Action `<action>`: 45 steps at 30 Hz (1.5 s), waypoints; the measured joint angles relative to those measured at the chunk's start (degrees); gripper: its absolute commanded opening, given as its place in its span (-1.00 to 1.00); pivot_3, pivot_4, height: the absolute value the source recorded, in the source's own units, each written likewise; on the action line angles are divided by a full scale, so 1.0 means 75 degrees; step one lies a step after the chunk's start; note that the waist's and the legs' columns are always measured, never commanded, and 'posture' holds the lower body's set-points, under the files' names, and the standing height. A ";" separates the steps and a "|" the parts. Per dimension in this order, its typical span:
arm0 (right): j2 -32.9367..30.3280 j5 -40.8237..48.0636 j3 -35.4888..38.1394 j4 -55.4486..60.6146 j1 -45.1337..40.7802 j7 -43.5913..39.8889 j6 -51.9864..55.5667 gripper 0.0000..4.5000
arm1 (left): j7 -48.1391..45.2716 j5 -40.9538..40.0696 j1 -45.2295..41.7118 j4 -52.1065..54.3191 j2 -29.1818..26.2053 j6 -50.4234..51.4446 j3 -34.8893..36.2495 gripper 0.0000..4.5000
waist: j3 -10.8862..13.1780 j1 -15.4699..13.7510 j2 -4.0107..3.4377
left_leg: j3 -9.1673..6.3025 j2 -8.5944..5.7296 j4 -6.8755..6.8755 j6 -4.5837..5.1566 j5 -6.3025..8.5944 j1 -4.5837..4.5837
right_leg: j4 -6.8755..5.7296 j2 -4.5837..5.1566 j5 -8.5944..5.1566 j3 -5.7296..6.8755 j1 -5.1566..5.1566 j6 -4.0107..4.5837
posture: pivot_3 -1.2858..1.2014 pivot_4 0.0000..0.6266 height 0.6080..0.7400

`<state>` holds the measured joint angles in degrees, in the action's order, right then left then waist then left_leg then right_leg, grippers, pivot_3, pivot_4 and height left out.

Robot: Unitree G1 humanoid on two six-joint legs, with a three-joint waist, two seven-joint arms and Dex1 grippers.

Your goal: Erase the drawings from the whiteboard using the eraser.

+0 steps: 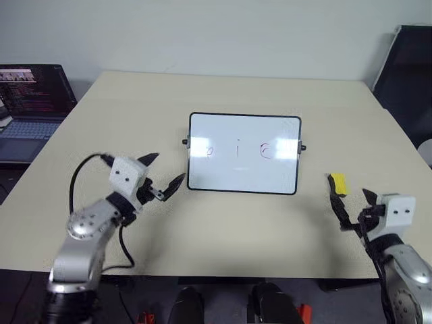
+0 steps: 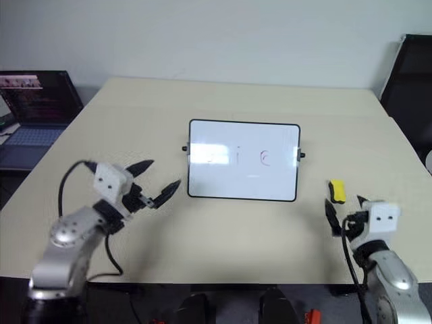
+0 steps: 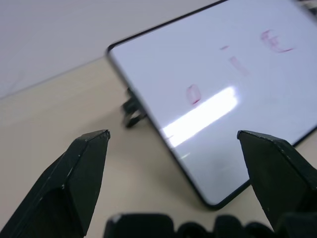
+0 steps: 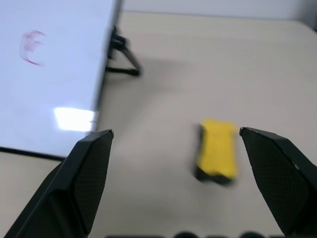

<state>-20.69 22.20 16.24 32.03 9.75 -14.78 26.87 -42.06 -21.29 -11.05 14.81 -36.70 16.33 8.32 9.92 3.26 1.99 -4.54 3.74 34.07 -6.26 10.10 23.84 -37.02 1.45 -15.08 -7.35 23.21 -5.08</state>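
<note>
The whiteboard (image 1: 244,154) stands tilted on the table's middle, its black frame propped on small side knobs. Three reddish drawings (image 1: 237,149) run across it: a loop at the left, a short vertical stroke, a circle at the right. The yellow eraser (image 1: 337,183) with its black base lies on the table to the right of the board. My right gripper (image 1: 349,201) hovers open just in front of the eraser, which shows between its fingers (image 4: 216,157) in the right wrist view. Left of the board, my left gripper (image 1: 163,174) is open and points at the board's lower left corner.
An open laptop (image 1: 30,108) sits on a side surface at the far left. A black chair (image 1: 410,67) stands at the back right. The beige table (image 1: 223,229) has bare room in front of the board and behind it.
</note>
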 measured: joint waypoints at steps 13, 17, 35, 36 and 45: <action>-0.0149 -0.0427 -0.0093 -0.0921 -0.2536 0.1642 0.2685 0.99 | -0.3821 -0.0877 -0.3836 -0.1585 0.0209 0.0870 -0.2143 1.00 | 0.0012 0.0032 -0.0011 | -0.0027 0.0011 -0.0019 0.0019 0.0006 0.0025 | -0.0021 -0.0027 0.0010 0.0017 0.0010 -0.0017 | 0.03 -0.52 1.00; -0.0075 -0.0441 0.0074 -0.1437 -0.2743 0.1753 0.2796 0.99 | -0.3962 -0.0857 -0.4191 -0.1648 0.0547 0.0691 -0.2270 1.00 | 0.0012 0.0024 -0.0013 | -0.0026 0.0010 -0.0017 0.0019 0.0006 0.0025 | -0.0020 -0.0026 0.0010 0.0015 0.0009 -0.0019 | 0.03 -0.52 1.00; 0.0278 -0.0956 0.0072 -0.3164 -0.2931 0.1822 0.1947 0.82 | -0.4211 -0.0610 -0.4188 -0.1999 0.0575 0.0350 -0.2267 1.00 | 0.0018 0.0028 -0.0022 | -0.0026 0.0009 -0.0012 0.0022 0.0003 0.0022 | -0.0029 -0.0026 0.0006 0.0013 0.0007 -0.0030 | 0.03 -0.52 1.00; 0.0278 -0.1000 0.0071 -0.3257 -0.2978 0.1821 0.1866 0.71 | -0.4197 -0.0605 -0.4189 -0.2002 0.0575 0.0340 -0.2264 1.00 | 0.0018 0.0028 -0.0023 | -0.0026 0.0009 -0.0012 0.0022 0.0003 0.0022 | -0.0030 -0.0026 0.0007 0.0014 0.0007 -0.0031 | 0.03 -0.52 1.00; 0.0374 -0.1124 0.0052 -0.3777 -0.3306 0.1822 0.1432 -0.57 | -0.3954 -0.0439 -0.3987 -0.2011 0.0386 0.0335 -0.2187 1.00 | 0.0020 0.0030 -0.0026 | -0.0026 0.0010 -0.0014 0.0023 0.0003 0.0021 | -0.0030 -0.0026 0.0009 0.0014 0.0007 -0.0032 | 0.03 -0.52 1.00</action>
<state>-17.89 13.77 16.63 3.71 -15.05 -1.12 37.61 -71.72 -24.59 -40.95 -0.27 -33.81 18.84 -8.08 10.07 3.49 1.79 -4.74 3.81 33.97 -6.09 10.12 24.00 -37.24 1.26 -15.01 -7.25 23.26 -5.32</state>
